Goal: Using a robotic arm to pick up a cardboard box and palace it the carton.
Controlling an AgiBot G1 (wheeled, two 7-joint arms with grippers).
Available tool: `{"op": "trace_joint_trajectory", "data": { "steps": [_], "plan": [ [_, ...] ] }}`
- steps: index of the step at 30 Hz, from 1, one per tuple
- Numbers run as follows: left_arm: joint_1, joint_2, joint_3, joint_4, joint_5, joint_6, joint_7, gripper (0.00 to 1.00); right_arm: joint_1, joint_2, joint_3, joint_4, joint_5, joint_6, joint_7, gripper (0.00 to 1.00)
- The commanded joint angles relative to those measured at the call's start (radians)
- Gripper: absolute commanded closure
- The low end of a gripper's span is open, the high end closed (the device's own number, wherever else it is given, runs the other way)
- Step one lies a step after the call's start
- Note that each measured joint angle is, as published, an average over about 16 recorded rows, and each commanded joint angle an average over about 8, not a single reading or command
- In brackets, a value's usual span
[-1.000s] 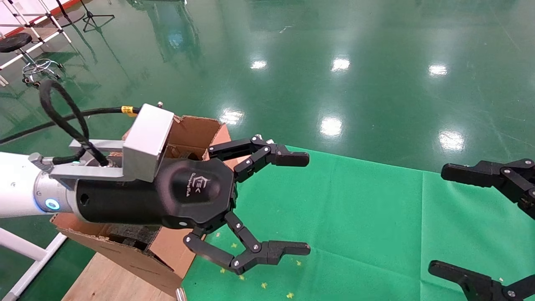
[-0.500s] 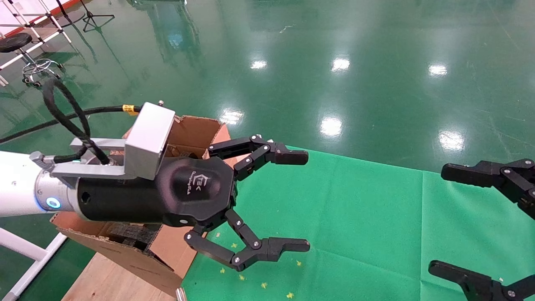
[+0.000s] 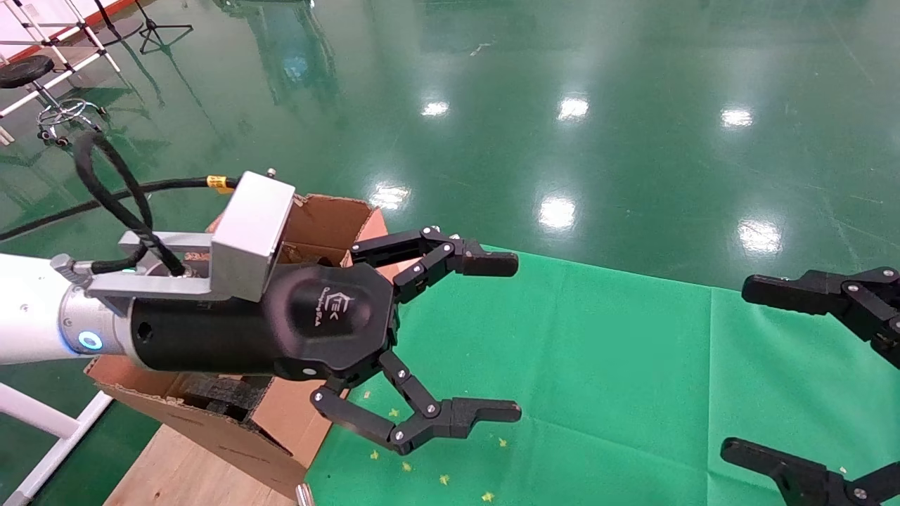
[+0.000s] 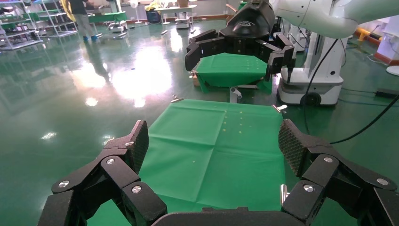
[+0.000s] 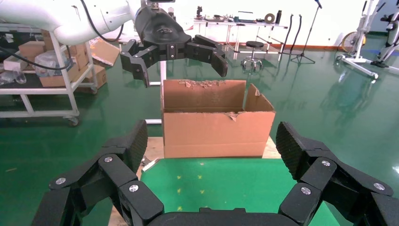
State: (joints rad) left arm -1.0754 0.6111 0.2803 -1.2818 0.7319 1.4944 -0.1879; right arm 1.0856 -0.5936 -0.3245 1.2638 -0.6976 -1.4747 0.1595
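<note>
The left gripper (image 3: pixel 503 337) hangs spread wide and empty over the green cloth (image 3: pixel 598 365). The carton (image 3: pixel 330 218) sits just behind it at about nine o'clock, foam blocks (image 3: pixel 218 393) showing inside. At three o'clock the right gripper (image 3: pixel 794 372) hovers, also spread wide. The cardboard box is not in sight.

The arm (image 3: pixel 42 320) is white with a silver wrist, a blue light ring and a black left tool (image 3: pixel 492 337), fingers spread wide and empty, above the green-covered table. Beside it stands the carton (image 5: pixel 214 125), brown, open-topped with ragged flap edges; black foam (image 3: pixel 221 393) shows inside.
</note>
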Motion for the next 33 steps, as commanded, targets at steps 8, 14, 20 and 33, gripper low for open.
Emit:
{"op": "trace_joint_trajectory", "data": {
  "steps": [8, 14, 20, 33],
  "plan": [
    [-0.001, 0.000, 0.000, 0.001, 0.001, 0.000, 0.000, 0.00, 0.000, 0.000, 0.000, 0.000, 0.000, 0.000, 0.000, 0.00],
    [-0.001, 0.000, 0.000, 0.001, 0.001, 0.000, 0.000, 0.00, 0.000, 0.000, 0.000, 0.000, 0.000, 0.000, 0.000, 0.00],
    [-0.001, 0.000, 0.000, 0.001, 0.001, 0.000, 0.000, 0.00, 0.000, 0.000, 0.000, 0.000, 0.000, 0.000, 0.000, 0.00],
    [-0.001, 0.000, 0.000, 0.001, 0.001, 0.000, 0.000, 0.00, 0.000, 0.000, 0.000, 0.000, 0.000, 0.000, 0.000, 0.00]
  ]
}}
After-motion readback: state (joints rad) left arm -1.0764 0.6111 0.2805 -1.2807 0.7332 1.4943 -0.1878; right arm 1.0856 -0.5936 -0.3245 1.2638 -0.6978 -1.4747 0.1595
